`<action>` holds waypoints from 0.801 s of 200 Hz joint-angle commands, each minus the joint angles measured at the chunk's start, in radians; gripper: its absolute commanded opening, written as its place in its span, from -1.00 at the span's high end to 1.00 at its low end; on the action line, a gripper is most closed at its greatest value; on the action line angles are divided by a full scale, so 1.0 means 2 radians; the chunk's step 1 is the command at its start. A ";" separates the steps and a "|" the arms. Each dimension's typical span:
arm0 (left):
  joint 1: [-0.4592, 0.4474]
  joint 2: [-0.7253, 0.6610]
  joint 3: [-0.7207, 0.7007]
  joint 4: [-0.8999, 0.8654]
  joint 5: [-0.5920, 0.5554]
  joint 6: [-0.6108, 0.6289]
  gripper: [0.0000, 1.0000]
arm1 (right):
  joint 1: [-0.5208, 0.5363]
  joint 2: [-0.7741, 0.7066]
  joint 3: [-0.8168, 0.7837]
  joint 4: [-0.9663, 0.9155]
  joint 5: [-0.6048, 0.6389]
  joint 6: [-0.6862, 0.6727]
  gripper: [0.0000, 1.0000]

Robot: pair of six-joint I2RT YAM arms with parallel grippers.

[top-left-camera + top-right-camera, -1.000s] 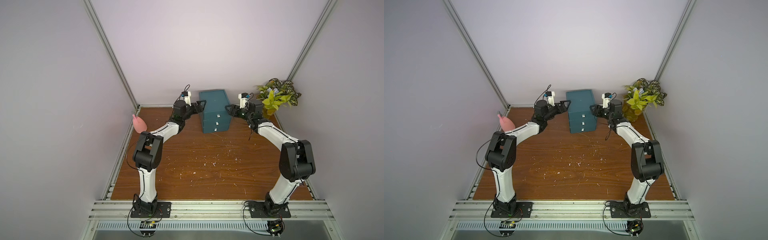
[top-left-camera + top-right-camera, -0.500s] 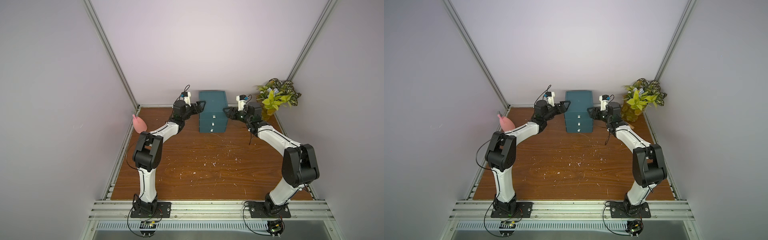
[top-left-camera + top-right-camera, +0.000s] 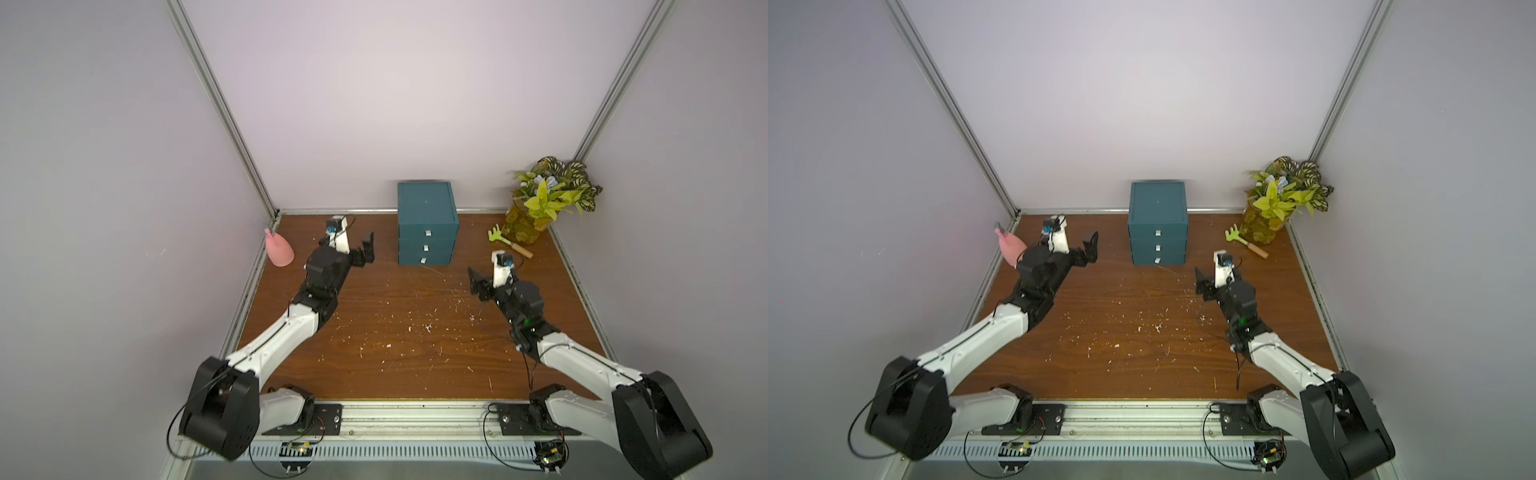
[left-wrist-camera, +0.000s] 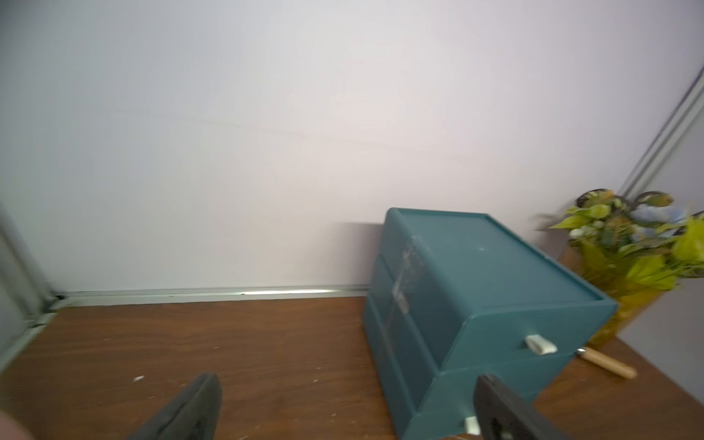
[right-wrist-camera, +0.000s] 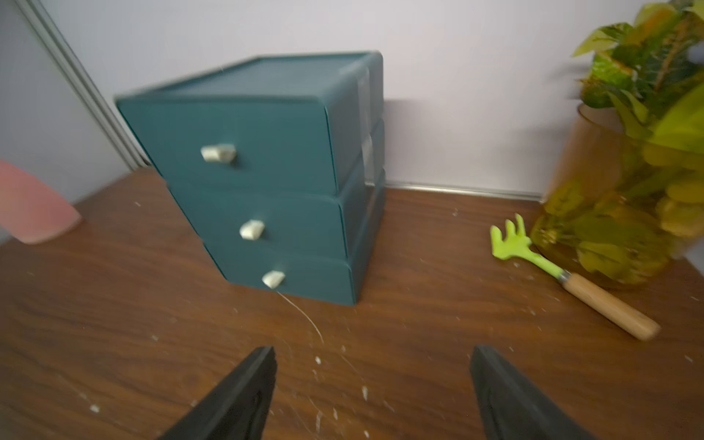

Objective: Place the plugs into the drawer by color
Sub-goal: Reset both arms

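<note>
The drawer (image 3: 428, 224) (image 3: 1158, 224) is a dark teal cabinet of three stacked drawers with white tab handles, standing at the back wall with all three pushed in. No plugs show in any view. My left gripper (image 3: 365, 253) (image 3: 1089, 251) hovers to the cabinet's left, open and empty; its wrist view shows the cabinet (image 4: 476, 304) ahead of the spread jaws (image 4: 346, 384). My right gripper (image 3: 477, 282) (image 3: 1202, 284) is in front of the cabinet and to its right, also open and empty. In its wrist view the jaws (image 5: 373, 354) face the drawer fronts (image 5: 266, 171).
A pink spray bottle (image 3: 278, 251) stands at the back left. A leafy plant in an amber vase (image 3: 540, 208) fills the back right corner, with a green hand rake (image 3: 509, 243) (image 5: 533, 259) lying beside it. White crumbs dot the wooden table (image 3: 415, 332). A thin thread (image 5: 301, 312) trails from the bottom handle.
Both grippers have drawn back from the cabinet's sides toward the front and opened wider. The cabinet, skewed a second ago, now stands square to the wall.
</note>
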 commanded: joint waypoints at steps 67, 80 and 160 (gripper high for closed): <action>0.078 0.063 -0.247 0.261 -0.100 0.170 -0.99 | -0.061 0.027 -0.192 0.356 0.129 -0.097 -0.98; 0.094 0.084 -0.243 0.300 -0.060 0.155 -0.99 | -0.074 0.079 -0.187 0.414 0.122 -0.095 -0.99; 0.170 0.188 -0.220 0.362 0.013 0.084 -0.98 | -0.182 0.220 -0.063 0.327 -0.046 -0.013 -0.99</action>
